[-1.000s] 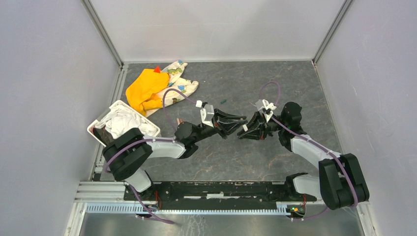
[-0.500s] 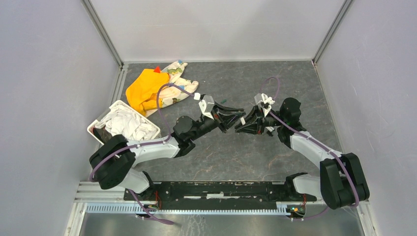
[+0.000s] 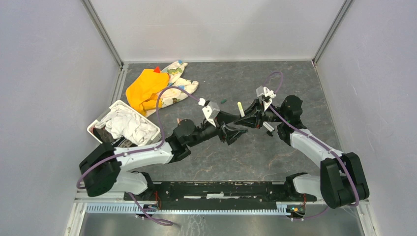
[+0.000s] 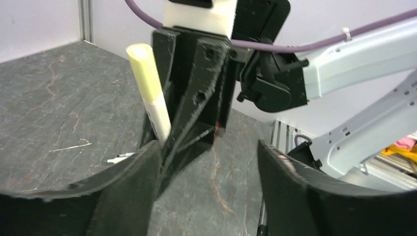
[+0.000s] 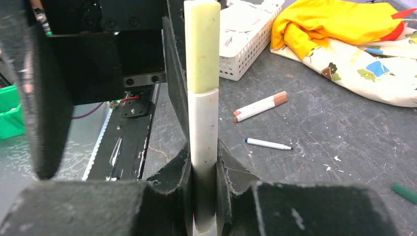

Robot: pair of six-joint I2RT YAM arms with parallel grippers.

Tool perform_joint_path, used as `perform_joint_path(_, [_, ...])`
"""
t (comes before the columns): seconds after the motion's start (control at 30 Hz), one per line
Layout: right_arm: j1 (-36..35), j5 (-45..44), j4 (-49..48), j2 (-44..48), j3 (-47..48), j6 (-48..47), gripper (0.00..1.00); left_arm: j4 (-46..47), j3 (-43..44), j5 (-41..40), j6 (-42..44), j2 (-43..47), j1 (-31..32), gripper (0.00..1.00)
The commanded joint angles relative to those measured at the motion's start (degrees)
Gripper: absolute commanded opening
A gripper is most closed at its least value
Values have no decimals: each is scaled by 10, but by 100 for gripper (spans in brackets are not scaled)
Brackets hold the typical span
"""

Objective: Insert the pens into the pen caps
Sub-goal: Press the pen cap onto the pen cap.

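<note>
Presently the right pincer [image 5: 202,158] is closed on a white pen [image 5: 202,129], held well to the right of the white basket [image 3: 147,129]. A cream cap [image 5: 202,46] sits on the pen's free end. The left pincer [image 4: 209,163] stands open, likewise right of the basket. A brown-capped pen [image 5: 260,106] and a thin pen [image 5: 268,144] lie on the counter [image 3: 295,78], nearer the basket.
</note>
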State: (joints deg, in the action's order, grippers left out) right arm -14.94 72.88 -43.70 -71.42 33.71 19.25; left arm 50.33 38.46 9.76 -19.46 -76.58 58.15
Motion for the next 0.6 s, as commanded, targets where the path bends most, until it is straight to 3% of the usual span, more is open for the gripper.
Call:
perform_joint_path(0.0, [4, -39, -68, 1, 20, 40, 0, -44, -35, 4, 39, 73, 11, 86])
perform_joint_path(0.1, [4, -36, -93, 6, 16, 61, 0, -33, -49, -18, 28, 105, 0, 99])
perform_joint_path(0.27, [0, -33, -92, 14, 18, 68, 0, -50, 18, 15, -49, 93, -50, 100])
perform_joint_path(0.57, [-16, -42, -88, 33, 17, 93, 0, -1, 101, 106, -148, 30, -103, 100])
